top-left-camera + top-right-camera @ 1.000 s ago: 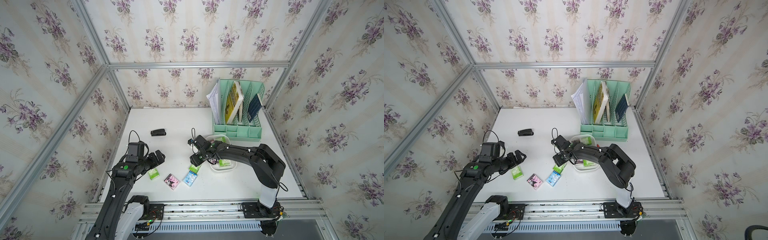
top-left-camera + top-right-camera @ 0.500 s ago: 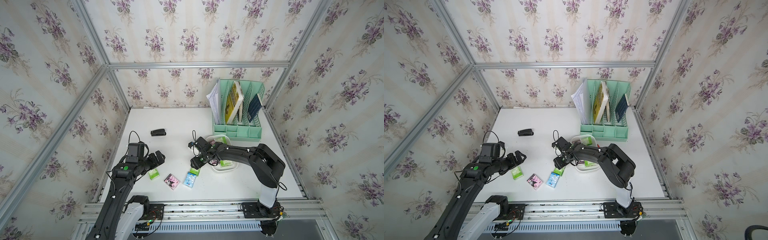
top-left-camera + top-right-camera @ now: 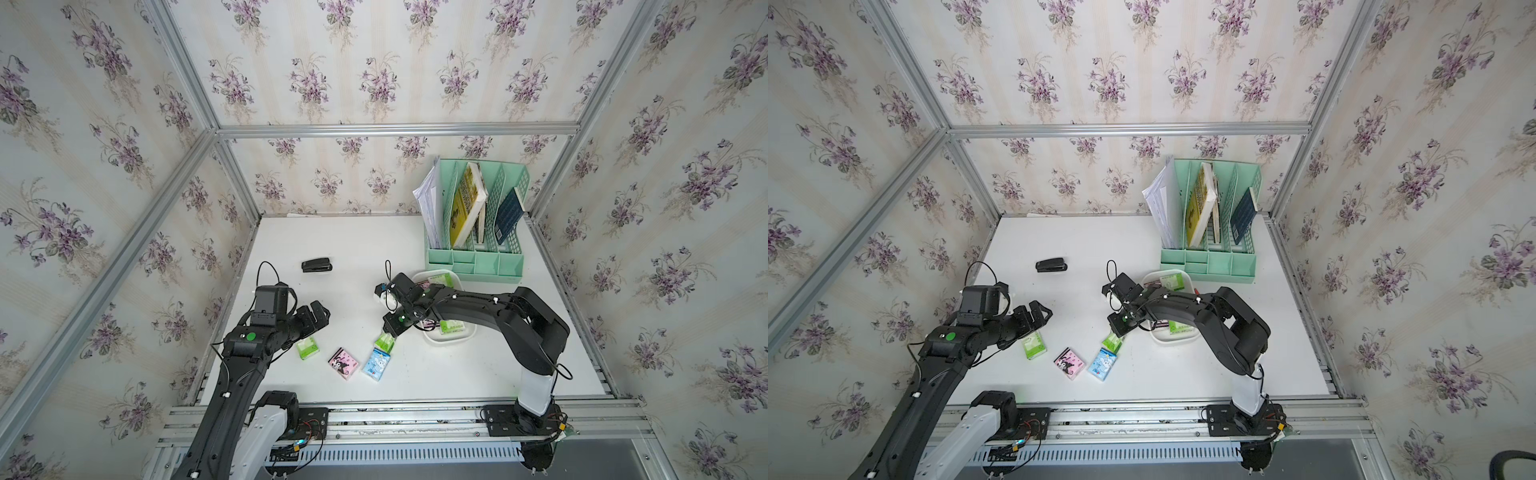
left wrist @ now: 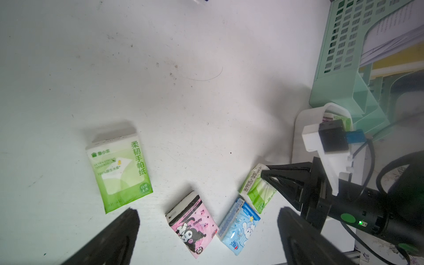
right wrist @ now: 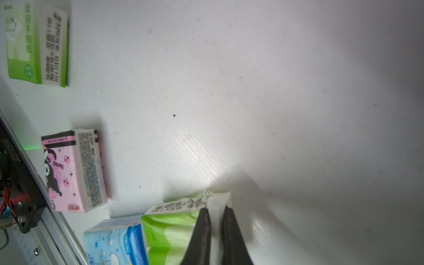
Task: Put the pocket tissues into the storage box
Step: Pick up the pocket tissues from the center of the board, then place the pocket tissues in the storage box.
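Pocket tissues: four packs loose on the white table, at least two more in the storage box.

Right gripper is clamped on the green pack. Its fingers are nearly together, pinching the pack's white end seam. In both top views that pack sits just off the box's left side, toward the front edge of the table. Its lower end touches the blue pack. Cannot tell whether it is clear of the table.

Pink pack lies flat just beside the blue one, on the left-arm side, cartoon face up. Other green pack lies flat further left, apart from the pink one. The top views show it partly under the left arm; the left wrist view shows it whole.

Left gripper is wide open, jaws spread, hanging above the table just behind that other green pack.

Storage box sits right of the loose packs, just in front of the mint desk organizer. The right arm crosses over its middle. Boxed packs show at the far end and the near end, green and pink at each.

Black stapler sits at the back left of the table, well apart from the packs.
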